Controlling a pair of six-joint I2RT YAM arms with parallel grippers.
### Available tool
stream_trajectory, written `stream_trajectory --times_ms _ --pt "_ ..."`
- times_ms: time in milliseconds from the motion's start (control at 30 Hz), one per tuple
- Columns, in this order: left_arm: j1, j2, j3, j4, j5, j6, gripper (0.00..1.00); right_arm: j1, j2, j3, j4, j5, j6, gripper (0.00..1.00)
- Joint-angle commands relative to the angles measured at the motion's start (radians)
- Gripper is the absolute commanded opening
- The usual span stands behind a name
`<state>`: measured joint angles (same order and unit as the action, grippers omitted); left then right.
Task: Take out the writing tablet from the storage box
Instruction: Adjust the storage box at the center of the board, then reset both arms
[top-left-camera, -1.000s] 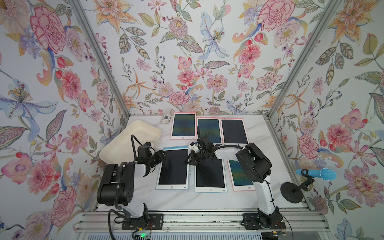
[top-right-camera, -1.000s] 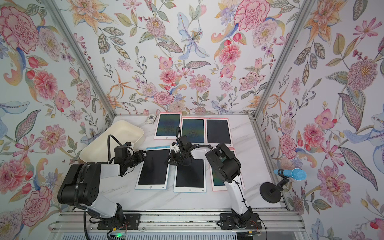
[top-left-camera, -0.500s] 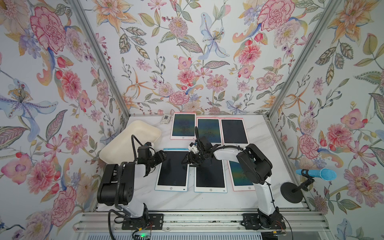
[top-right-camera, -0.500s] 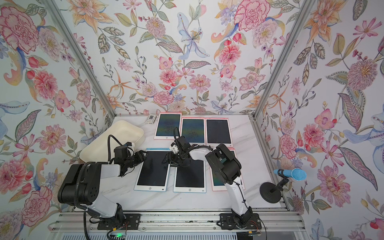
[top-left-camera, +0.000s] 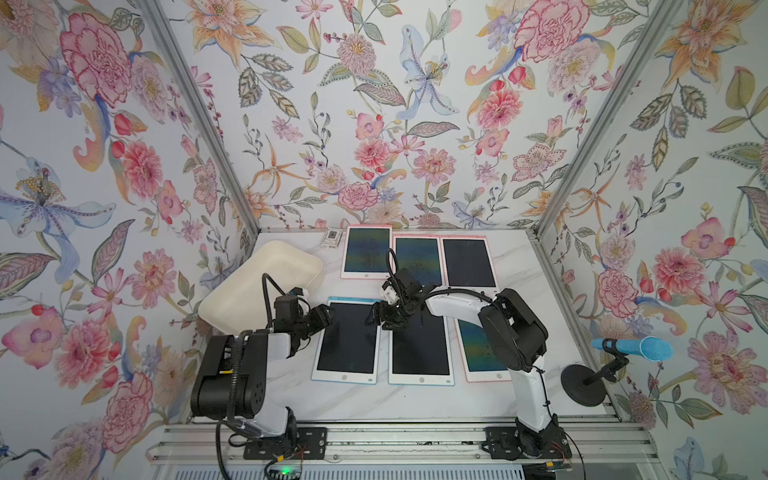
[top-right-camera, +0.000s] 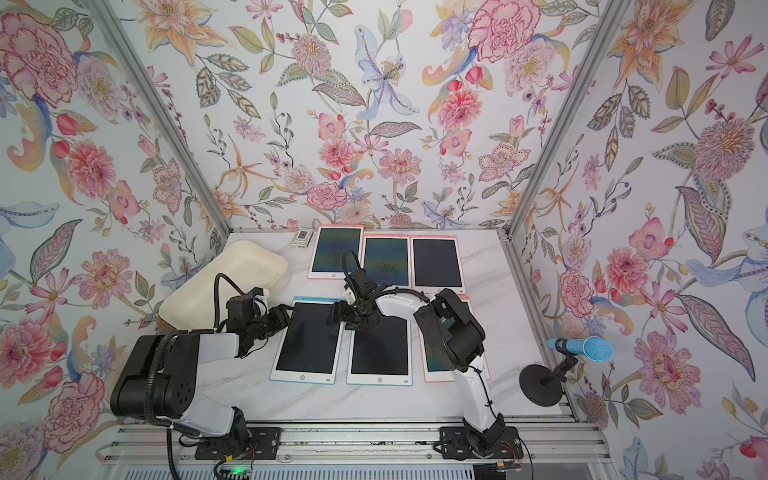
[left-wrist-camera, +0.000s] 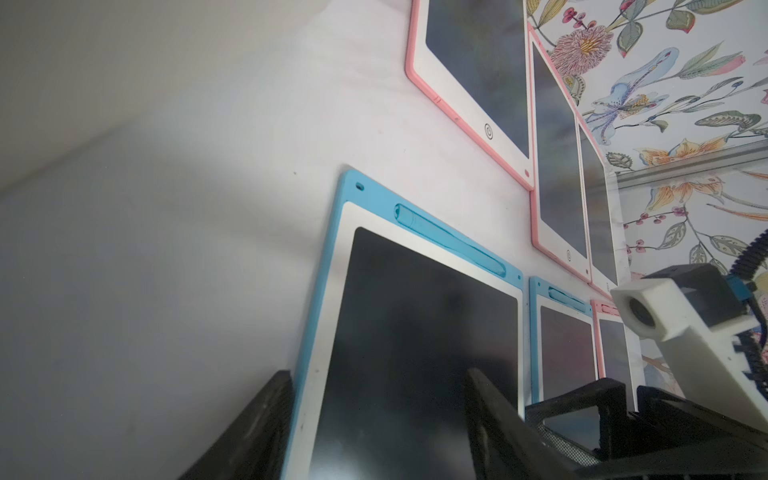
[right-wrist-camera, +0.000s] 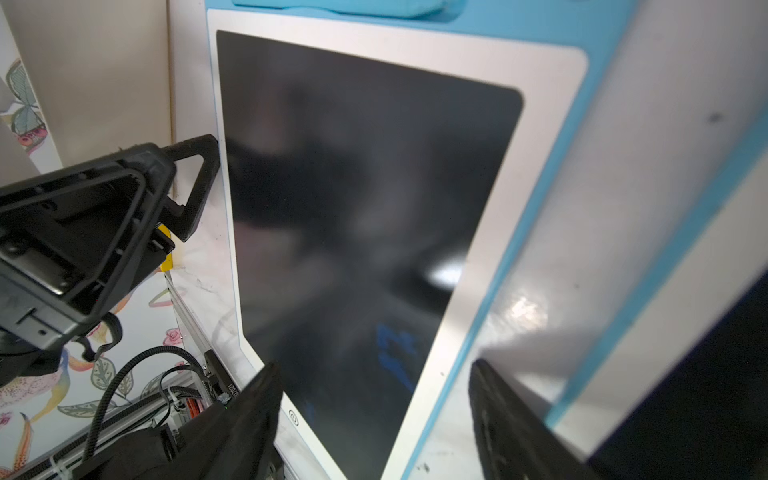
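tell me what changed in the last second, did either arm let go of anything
The right gripper opened and appears to have let go of the right edge of the blue-framed tablet, which now lies flat on the table. The left gripper stayed open at that tablet's left edge. The storage box and the other five tablets did not move.

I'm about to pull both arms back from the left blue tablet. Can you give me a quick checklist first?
1. Storage box empty: ok, nothing shows inside in both top views.
2. Left blue tablet flat on the table: ok.
3. Right gripper open, holding nothing: ok.
4. Left gripper open: ok.
5. Left gripper clear of that tablet's edge: cannot tell; a finger sits right beside it.
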<state>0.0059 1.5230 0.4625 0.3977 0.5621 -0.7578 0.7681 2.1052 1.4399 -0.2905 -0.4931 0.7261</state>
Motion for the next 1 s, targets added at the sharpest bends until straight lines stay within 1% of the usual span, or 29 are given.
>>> stream_trajectory --times_ms 0,100,333,467,567,667,800,867,900,967 --pt "-0.006 -0.059 -0.014 -0.071 -0.041 0.023 0.69 0.009 0.024 -0.006 -0.13 0.111 -0.028 0.79" --pt "-0.007 -0.094 -0.015 -0.095 -0.07 0.03 0.7 0.012 0.03 0.006 -0.131 0.105 -0.034 0.82" --pt "-0.004 -0.14 -0.011 -0.101 -0.082 0.032 0.71 0.024 0.001 0.026 -0.153 0.134 -0.057 0.87" --pt "-0.006 -0.176 -0.002 -0.115 -0.094 0.036 0.72 0.029 -0.021 0.047 -0.177 0.152 -0.076 0.87" --pt "-0.006 -0.203 0.015 -0.135 -0.102 0.038 0.72 0.035 -0.04 0.088 -0.214 0.192 -0.1 0.87" --pt "-0.006 -0.232 0.027 -0.147 -0.106 0.041 0.72 0.037 -0.058 0.126 -0.231 0.203 -0.122 0.87" --pt "-0.007 -0.271 0.052 -0.164 -0.119 0.055 0.74 0.043 -0.088 0.169 -0.232 0.215 -0.181 0.86" --pt "-0.008 -0.285 0.071 -0.167 -0.123 0.066 0.74 0.042 -0.105 0.192 -0.238 0.247 -0.206 0.87" --pt "-0.009 -0.294 0.083 -0.165 -0.13 0.068 0.74 0.039 -0.118 0.2 -0.235 0.251 -0.226 0.88" --pt "-0.018 -0.31 0.11 -0.161 -0.162 0.083 0.74 0.038 -0.145 0.214 -0.228 0.287 -0.266 0.97"
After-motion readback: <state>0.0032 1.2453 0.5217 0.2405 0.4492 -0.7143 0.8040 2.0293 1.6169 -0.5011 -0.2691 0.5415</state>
